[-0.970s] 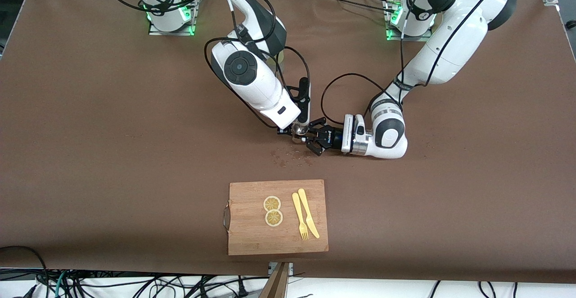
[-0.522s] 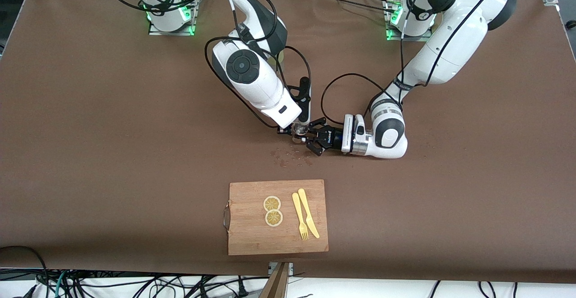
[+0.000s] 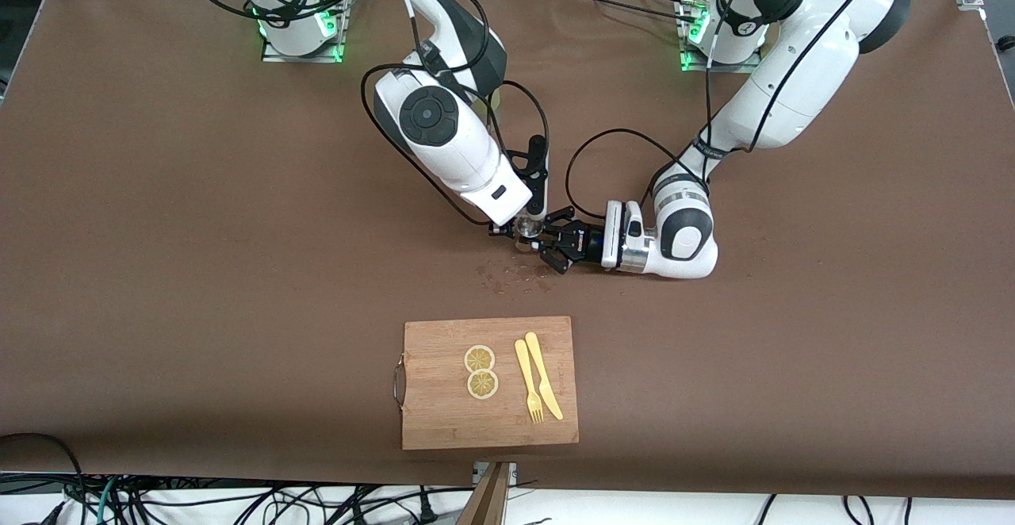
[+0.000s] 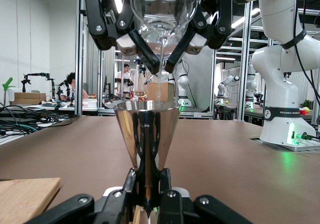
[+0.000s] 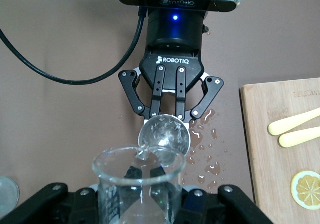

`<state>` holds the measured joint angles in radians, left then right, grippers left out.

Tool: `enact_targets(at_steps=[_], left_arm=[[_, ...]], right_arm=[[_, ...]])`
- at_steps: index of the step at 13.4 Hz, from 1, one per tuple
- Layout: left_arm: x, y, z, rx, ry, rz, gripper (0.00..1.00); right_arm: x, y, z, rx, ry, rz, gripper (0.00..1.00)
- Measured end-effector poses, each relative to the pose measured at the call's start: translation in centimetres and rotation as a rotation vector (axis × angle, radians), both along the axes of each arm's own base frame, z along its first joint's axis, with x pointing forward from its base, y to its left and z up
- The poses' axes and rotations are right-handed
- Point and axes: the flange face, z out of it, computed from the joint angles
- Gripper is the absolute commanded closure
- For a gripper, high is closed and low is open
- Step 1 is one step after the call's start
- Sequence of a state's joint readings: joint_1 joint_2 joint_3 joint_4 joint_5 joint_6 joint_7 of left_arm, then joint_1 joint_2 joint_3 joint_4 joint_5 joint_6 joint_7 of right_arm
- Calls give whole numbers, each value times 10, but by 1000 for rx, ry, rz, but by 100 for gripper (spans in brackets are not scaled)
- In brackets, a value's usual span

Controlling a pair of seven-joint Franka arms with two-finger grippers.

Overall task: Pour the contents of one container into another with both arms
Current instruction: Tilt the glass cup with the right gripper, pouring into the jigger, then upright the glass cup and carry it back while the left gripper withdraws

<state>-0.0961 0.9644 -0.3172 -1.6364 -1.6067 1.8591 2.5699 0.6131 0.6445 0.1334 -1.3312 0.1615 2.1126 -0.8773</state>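
My left gripper (image 3: 553, 248) lies low over the table's middle, shut on the stem of an upright steel cone-shaped jigger (image 4: 146, 128). In the right wrist view the jigger (image 5: 164, 136) holds water, with the left gripper (image 5: 166, 120) around it. My right gripper (image 4: 162, 40) hangs just above, shut on a clear glass beaker (image 4: 162, 7) tilted spout-down. A thin stream of water (image 4: 161, 54) falls from the beaker (image 5: 137, 184) into the jigger. In the front view the right wrist covers most of both vessels (image 3: 525, 228).
Spilled water drops (image 3: 511, 277) dot the brown table nearer the camera than the jigger. Nearer still lies a wooden cutting board (image 3: 444, 422) with two lemon slices (image 3: 480, 372) and a yellow fork and knife (image 3: 538, 386). Cables loop around both wrists.
The right arm's elbow has shifted very slightly toward the left arm's end. Both grippers stay together over the same spot, holding their vessels.
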Motion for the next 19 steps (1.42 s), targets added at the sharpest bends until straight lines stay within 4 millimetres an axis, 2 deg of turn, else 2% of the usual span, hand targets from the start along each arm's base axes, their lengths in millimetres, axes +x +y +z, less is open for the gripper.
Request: enact_targets(at_steps=[5, 11, 15, 17, 19], left_arm=[[0, 0, 0, 0, -3, 0, 100], [0, 0, 0, 0, -6, 0, 100], [2, 4, 1, 0, -8, 6, 100], [7, 18, 0, -3, -9, 22, 100], [14, 43, -2, -10, -11, 48, 100]], right_arm=[[4, -2, 5, 26, 9, -33, 100], [16, -5, 31, 207, 17, -81, 100], [41, -37, 47, 320, 18, -62, 100], [57, -60, 47, 377, 24, -47, 100], [72, -89, 39, 443, 41, -9, 100]])
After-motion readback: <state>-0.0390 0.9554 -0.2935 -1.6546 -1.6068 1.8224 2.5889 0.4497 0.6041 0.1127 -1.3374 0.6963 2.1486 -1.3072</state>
